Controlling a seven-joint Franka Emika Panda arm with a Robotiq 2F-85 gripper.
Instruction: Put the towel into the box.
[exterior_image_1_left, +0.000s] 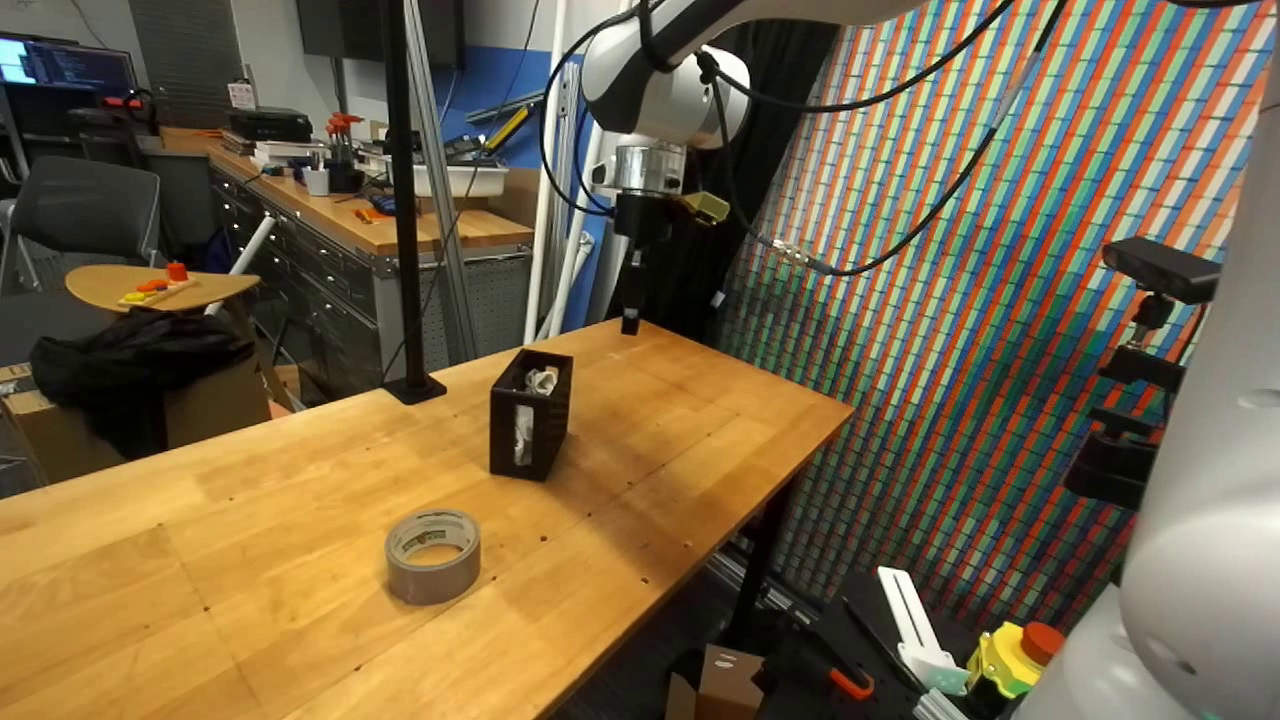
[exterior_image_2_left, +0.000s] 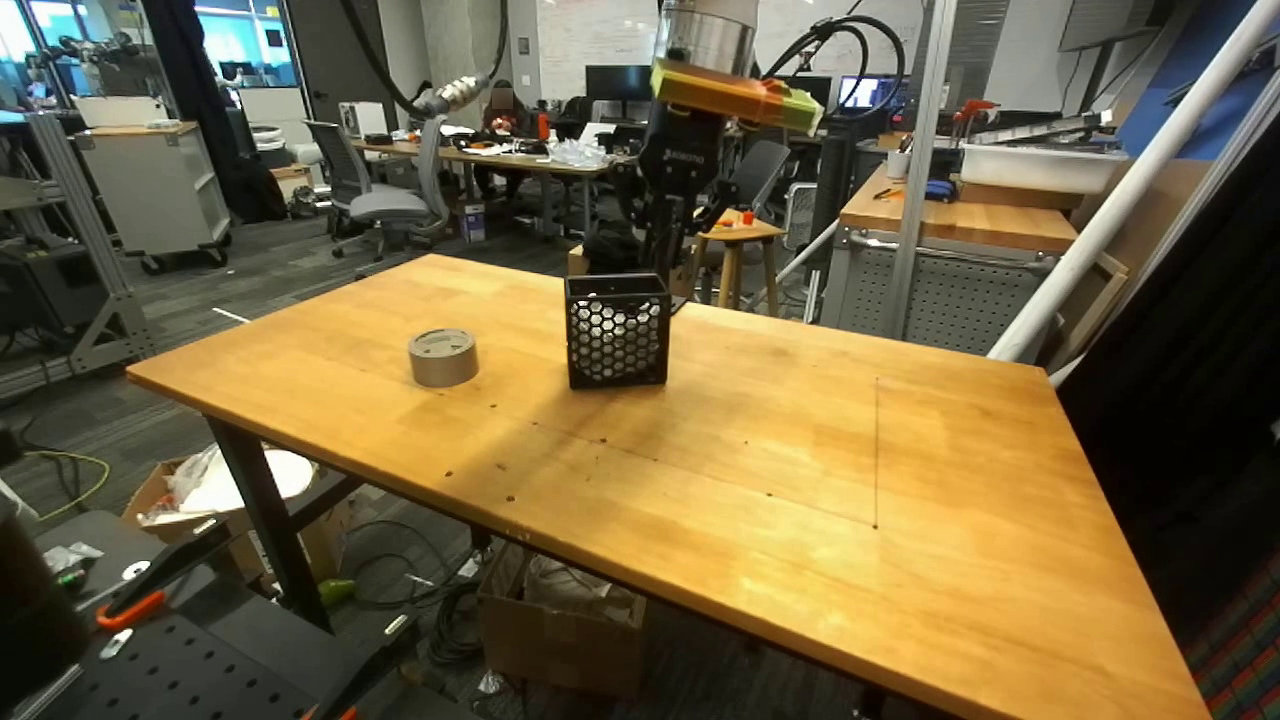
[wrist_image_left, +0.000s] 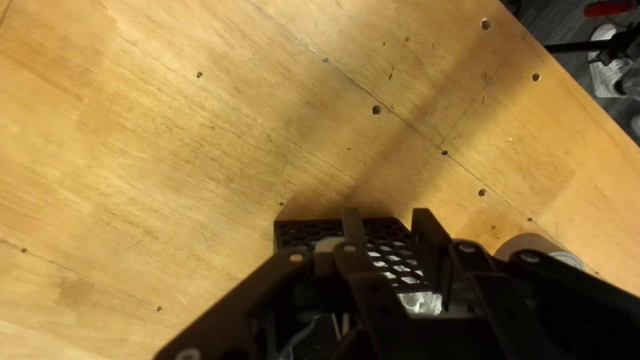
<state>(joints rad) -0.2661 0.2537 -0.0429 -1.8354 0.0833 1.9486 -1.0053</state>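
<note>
The black open-topped box (exterior_image_1_left: 555, 435) stands upright on the table; its honeycomb side (exterior_image_2_left: 618, 372) faces the camera in an exterior view. A crumpled white cloth, seemingly the towel (exterior_image_1_left: 541, 381), lies inside it and shows through the holes (exterior_image_2_left: 612, 322). My gripper (exterior_image_1_left: 630, 322) points down, above and beyond the box in both exterior views (exterior_image_2_left: 662, 258). In the wrist view the two fingers (wrist_image_left: 388, 220) stand apart with nothing between them, and the box (wrist_image_left: 300, 232) shows below and behind them. Some white cloth (wrist_image_left: 421, 302) shows there; the gripper hides the rest.
A grey tape roll (exterior_image_1_left: 432, 578) stands on the wooden table (exterior_image_1_left: 250, 530) beside the box, also in the other views (exterior_image_2_left: 444, 362) (wrist_image_left: 525, 244). A black post (exterior_image_1_left: 402, 200) rises at the table's edge. A patterned curtain (exterior_image_1_left: 950, 330) hangs beyond the table's end.
</note>
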